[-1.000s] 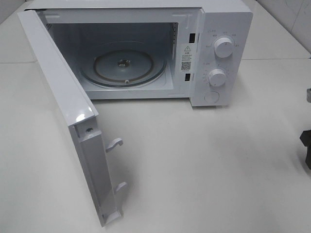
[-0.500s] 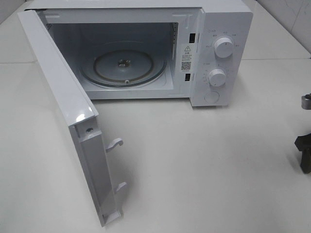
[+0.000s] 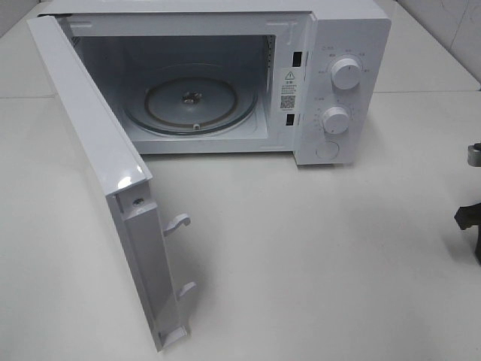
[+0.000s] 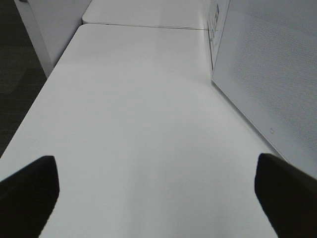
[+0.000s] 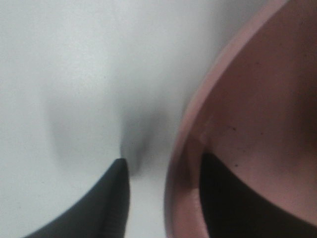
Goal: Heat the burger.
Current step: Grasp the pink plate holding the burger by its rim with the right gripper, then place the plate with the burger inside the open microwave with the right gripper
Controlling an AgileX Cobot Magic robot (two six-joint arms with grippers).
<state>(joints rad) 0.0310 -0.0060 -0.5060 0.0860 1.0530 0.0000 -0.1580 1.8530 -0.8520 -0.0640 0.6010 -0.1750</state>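
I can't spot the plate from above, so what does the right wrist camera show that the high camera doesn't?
Only the right wrist view shows the pink plate. The right gripper straddles its rim, one finger outside and one over the plate, with a gap showing at the outer finger.

Only the high view shows the microwave, its open door, the glass turntable and the knobs.

Both show the white table and part of that gripper, which is just a dark sliver at the high view's right edge.
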